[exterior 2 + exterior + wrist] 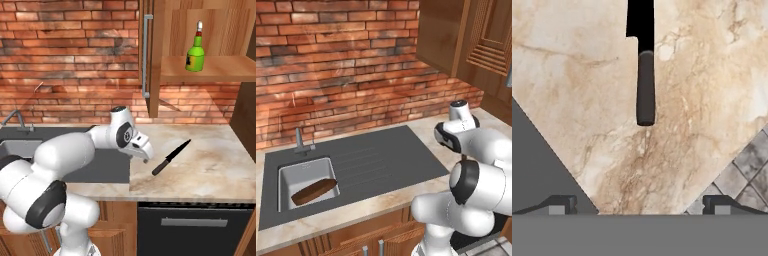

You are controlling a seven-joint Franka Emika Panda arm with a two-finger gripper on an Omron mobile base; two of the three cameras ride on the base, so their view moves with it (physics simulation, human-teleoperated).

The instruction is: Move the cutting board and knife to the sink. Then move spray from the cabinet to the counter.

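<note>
knife on counter, ahead of open pincer

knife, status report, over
Gripper open, empty, above the counter just short of the knife handle. Knife flat on counter, untouched. Cutting board in sink. Spray in cabinet. Nothing in the way.

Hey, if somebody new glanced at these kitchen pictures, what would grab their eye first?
Probably the black knife lying alone on the beige counter, with the open claw hovering just short of its handle. Next, the brown cutting board tilted in the sink, and the green spray on the cabinet shelf.
</note>
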